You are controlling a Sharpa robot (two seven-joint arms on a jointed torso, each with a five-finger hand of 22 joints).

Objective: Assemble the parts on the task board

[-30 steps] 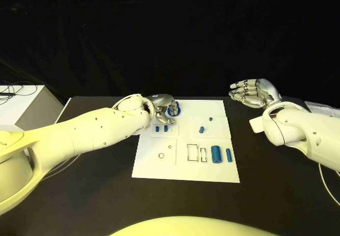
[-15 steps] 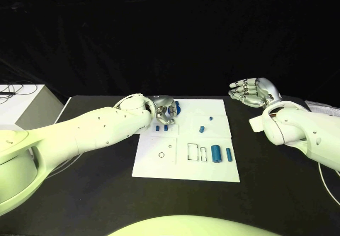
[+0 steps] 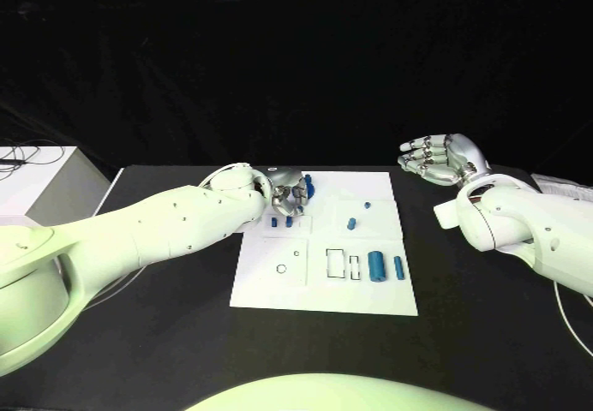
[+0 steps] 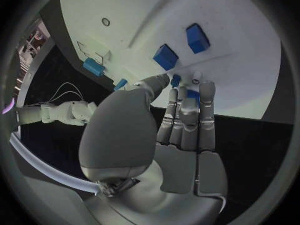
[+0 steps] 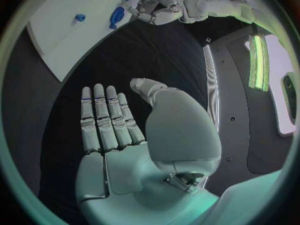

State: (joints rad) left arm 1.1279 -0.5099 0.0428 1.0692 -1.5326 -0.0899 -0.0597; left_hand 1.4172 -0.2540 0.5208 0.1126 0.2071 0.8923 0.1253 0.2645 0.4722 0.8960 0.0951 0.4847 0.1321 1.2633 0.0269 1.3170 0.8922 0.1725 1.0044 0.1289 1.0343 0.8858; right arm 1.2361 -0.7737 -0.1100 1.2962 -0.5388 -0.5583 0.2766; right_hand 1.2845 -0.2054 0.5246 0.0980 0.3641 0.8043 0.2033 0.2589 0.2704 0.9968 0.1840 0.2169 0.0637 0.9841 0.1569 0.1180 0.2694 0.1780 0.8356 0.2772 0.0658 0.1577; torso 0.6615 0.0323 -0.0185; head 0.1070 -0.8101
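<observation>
White task board (image 3: 324, 295) flat at the centre of the black bench (image 3: 161, 342). Left hand (image 3: 288, 190) over the board's far left corner, fingers curled around a blue part (image 3: 308, 184). More blue parts (image 3: 385, 267) lying toward the board's right side. Right hand (image 3: 442, 158) raised well right of the board, fingers spread, holding nothing.
</observation>
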